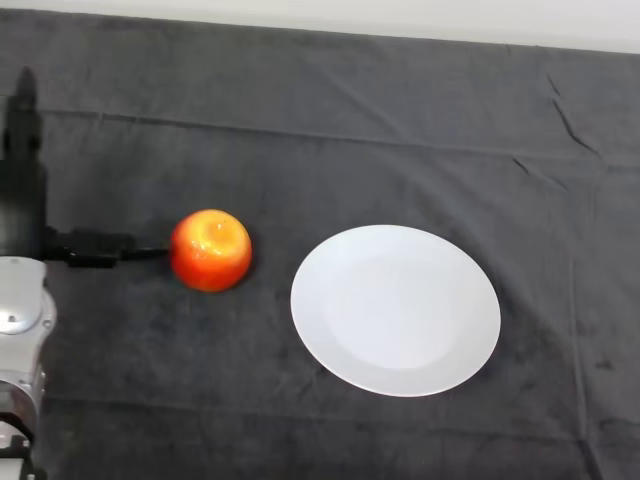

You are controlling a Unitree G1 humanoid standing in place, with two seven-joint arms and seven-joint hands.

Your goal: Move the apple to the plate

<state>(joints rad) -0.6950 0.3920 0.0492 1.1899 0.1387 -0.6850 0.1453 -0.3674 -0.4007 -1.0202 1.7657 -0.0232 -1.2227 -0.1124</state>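
Observation:
A red and yellow apple [210, 250] sits on the dark cloth, left of centre. A white plate [395, 310] lies empty just right of it, a small gap apart. My left hand [22, 205] is at the far left edge, to the left of the apple. Its fingers point straight away from me along the edge. Its thumb [100, 248] stretches out to the right, and its tip reaches the apple's left side. The hand is open and holds nothing. The silver-grey forearm [20, 330] comes up from the lower left corner.
The dark cloth [330, 120] covers the whole table, with a few creases towards the back right. A pale strip of wall or floor [400, 15] runs along the far edge.

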